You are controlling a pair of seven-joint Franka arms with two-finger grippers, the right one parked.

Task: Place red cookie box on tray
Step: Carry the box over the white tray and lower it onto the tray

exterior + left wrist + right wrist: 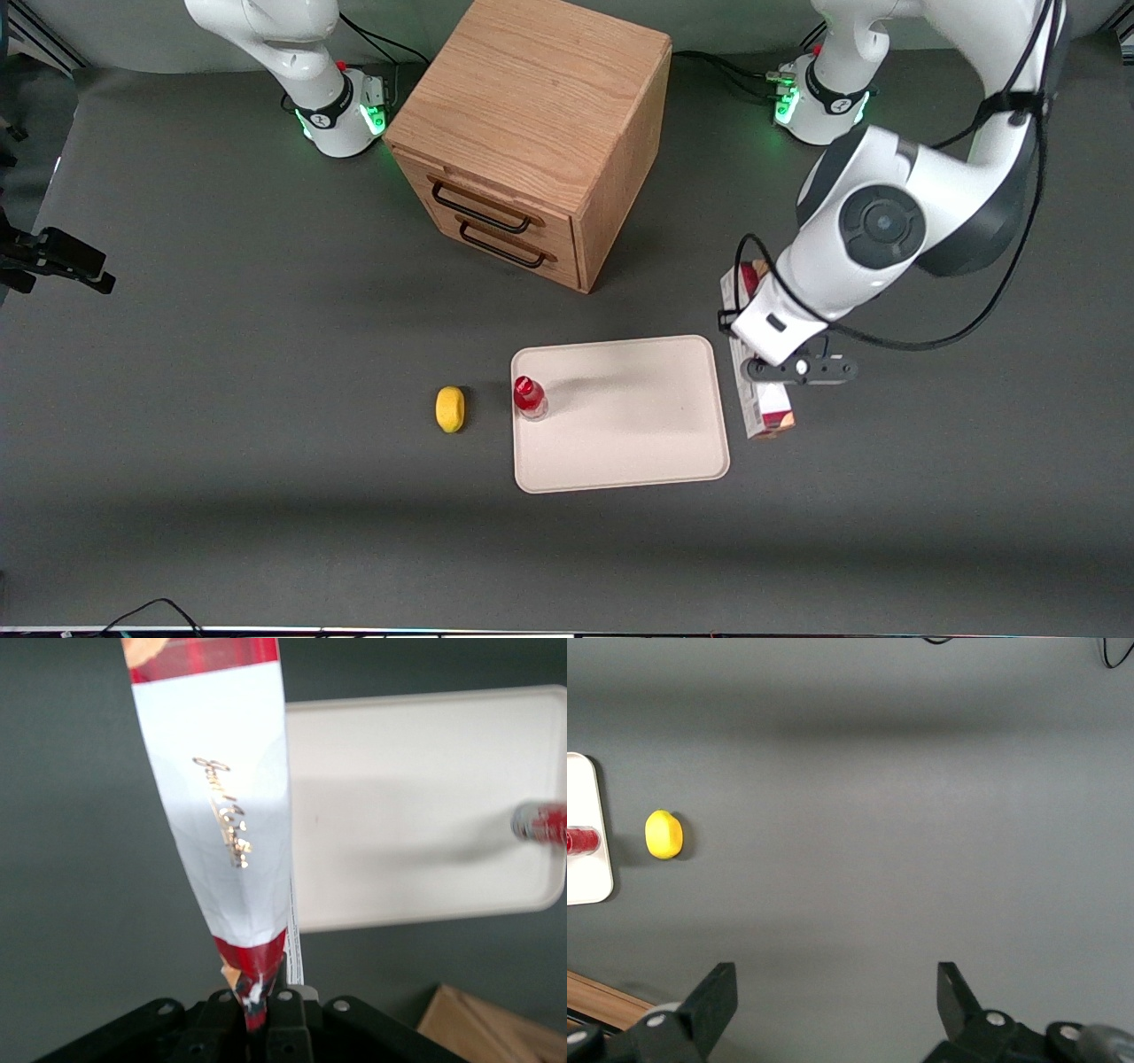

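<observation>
Pinching red cookie box [226, 806] end, claw [263, 1014] closed, beside tray [416, 797].

Red cookie box [767, 416] half under arm

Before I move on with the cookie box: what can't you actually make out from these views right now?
- Front view: the arm's wrist covers the middle of the red cookie box and the gripper.
- Left wrist view: the gripper pinches the box; whether it has left the table is unclear.
- The tray and small bottle are cut off at the frame edge.
</observation>
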